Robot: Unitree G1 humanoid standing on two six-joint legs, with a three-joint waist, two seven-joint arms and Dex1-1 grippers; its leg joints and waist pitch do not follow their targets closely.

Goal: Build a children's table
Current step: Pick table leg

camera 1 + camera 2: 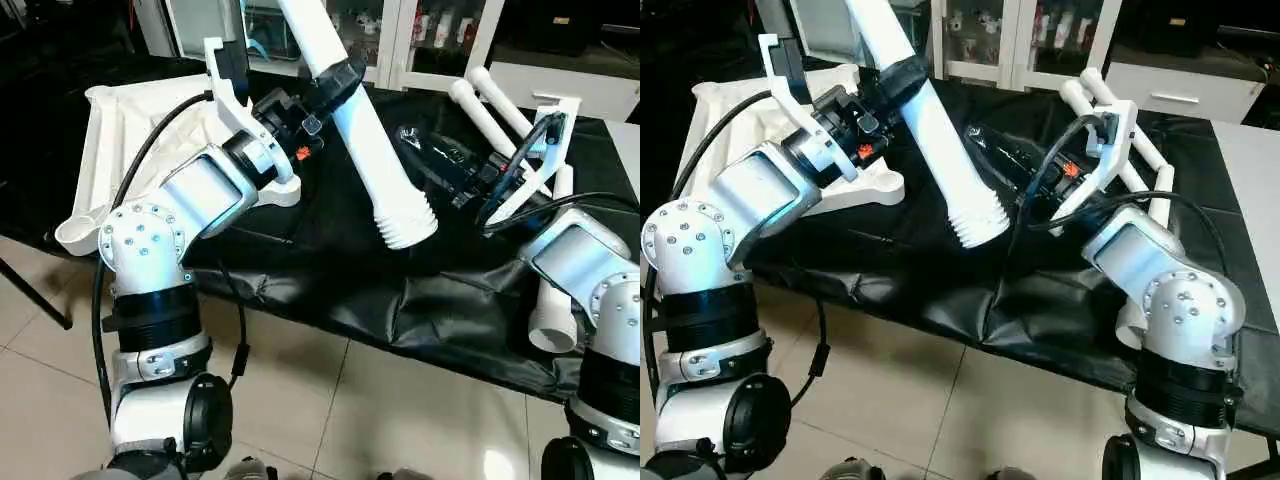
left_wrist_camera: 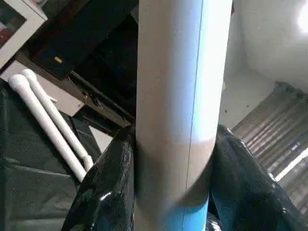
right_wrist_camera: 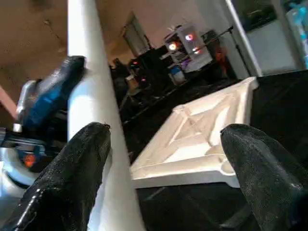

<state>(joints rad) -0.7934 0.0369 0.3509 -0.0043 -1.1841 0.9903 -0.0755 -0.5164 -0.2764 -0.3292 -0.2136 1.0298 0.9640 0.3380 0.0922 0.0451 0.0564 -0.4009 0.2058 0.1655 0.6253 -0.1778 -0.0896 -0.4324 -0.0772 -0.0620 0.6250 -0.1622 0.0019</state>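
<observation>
The tabletop (image 1: 125,130) lies ribbed side up at the bench's (image 1: 330,290) left end. My left gripper (image 1: 335,80) has its jaws pinching one leg (image 1: 375,165) (threaded end down, tilted). My right gripper (image 1: 985,145) hovers beside it, jaws spread; spare legs (image 1: 490,115) lie rightward.

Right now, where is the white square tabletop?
The tabletop lies ribbed side up on the black-covered table, at the robot's left, behind its left forearm and beside the raised leg.

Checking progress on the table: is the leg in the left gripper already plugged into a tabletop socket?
No, the leg hangs tilted in the left gripper, its ribbed end free above the black cover, apart from the tabletop.
</observation>
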